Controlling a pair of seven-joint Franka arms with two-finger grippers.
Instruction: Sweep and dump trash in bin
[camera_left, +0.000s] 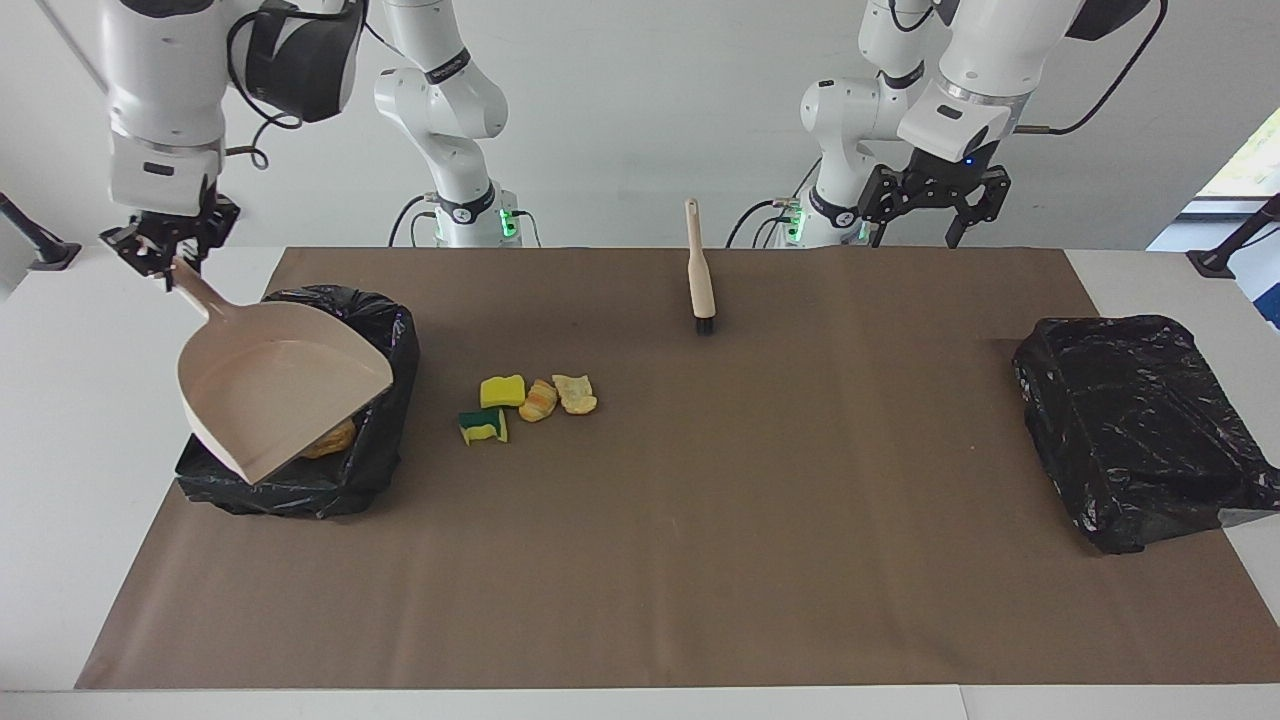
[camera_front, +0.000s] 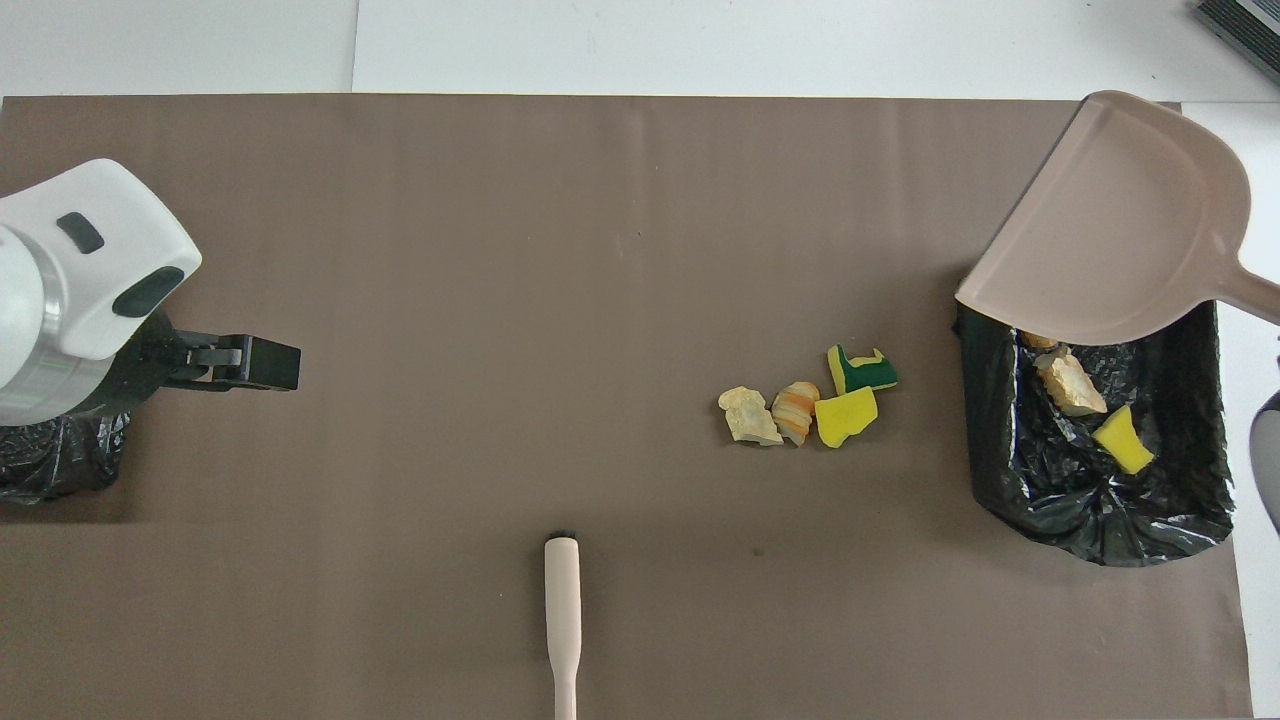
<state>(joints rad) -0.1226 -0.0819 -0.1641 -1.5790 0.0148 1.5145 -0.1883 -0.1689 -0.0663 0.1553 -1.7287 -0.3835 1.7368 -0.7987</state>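
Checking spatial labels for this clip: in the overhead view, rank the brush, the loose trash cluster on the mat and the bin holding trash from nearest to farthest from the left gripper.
From the left gripper, open over the mat:
1. Brush, at the robots' edge, mid-table.
2. Trash cluster, on the mat toward the right arm's end.
3. Bin holding trash, at the right arm's end, under the raised dustpan.

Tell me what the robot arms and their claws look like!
Both arms are smooth, rounded and white, with dark grey patches at the joints and black cables looping beside them. Green lights glow at their bases. The left claw is black with a tiny blue light just above it. The right claw is black too.
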